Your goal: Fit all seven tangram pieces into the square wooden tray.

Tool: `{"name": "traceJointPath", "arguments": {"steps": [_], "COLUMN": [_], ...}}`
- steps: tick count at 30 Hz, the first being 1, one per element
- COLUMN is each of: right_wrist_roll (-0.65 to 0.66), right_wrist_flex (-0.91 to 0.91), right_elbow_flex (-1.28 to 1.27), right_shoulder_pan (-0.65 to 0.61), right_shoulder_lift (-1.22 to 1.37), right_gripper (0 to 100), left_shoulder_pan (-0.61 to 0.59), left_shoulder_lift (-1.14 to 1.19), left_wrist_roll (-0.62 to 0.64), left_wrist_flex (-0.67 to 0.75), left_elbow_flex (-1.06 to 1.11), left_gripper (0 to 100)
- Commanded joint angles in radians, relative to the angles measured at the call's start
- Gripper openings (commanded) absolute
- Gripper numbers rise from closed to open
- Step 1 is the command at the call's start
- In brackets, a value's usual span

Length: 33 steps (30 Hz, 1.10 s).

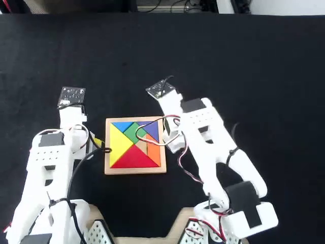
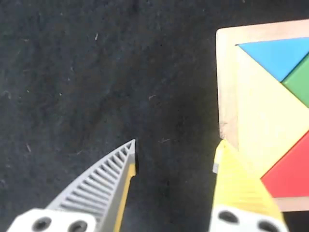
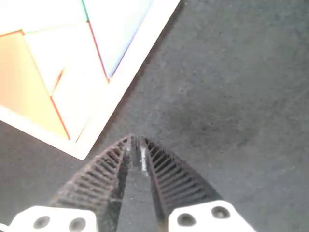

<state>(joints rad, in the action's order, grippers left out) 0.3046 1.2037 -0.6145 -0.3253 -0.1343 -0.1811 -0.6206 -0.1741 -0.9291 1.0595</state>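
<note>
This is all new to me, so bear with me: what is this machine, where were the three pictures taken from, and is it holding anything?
These are two small white robot arms, a left arm and a right arm, at a black table. The high view looks down on both. The other two pictures come from cameras on the wrists, each looking along its own gripper. Between the arms lies a wooden tray filled with coloured pieces. The left gripper is open beside one tray edge. The right gripper is shut beside the opposite edge. Neither holds anything.
</note>
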Motion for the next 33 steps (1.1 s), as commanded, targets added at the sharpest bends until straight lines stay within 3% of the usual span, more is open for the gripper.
{"name": "traceJointPath", "arguments": {"steps": [1,4,12,20,29,33], "right_wrist_roll": [0.009,0.009,0.009,0.011,0.011,0.011], "right_wrist_flex": [-0.020,-0.028,-0.101,-0.161,-0.176,-0.176], "right_elbow_flex": [-0.013,-0.033,-0.038,-0.018,0.039,0.041], "right_shoulder_pan": [-0.018,-0.020,-0.021,-0.023,-0.029,-0.097], "right_shoulder_lift": [-0.015,-0.015,-0.015,0.116,0.197,0.197], "right_gripper": [1.1,1.1,1.1,1.1,1.1,1.1], "left_shoulder_pan": [0.010,0.012,0.018,0.108,0.228,0.249], "left_shoulder_lift": [-0.015,-0.015,0.103,0.368,0.393,0.393], "left_wrist_roll": [0.114,0.123,0.236,0.245,0.313,0.313], "left_wrist_flex": [0.012,0.046,0.133,0.141,0.160,0.160], "left_elbow_flex": [0.002,0.004,-0.004,-0.148,-0.188,-0.189], "left_gripper": [14,2,3,3,3,3]}}
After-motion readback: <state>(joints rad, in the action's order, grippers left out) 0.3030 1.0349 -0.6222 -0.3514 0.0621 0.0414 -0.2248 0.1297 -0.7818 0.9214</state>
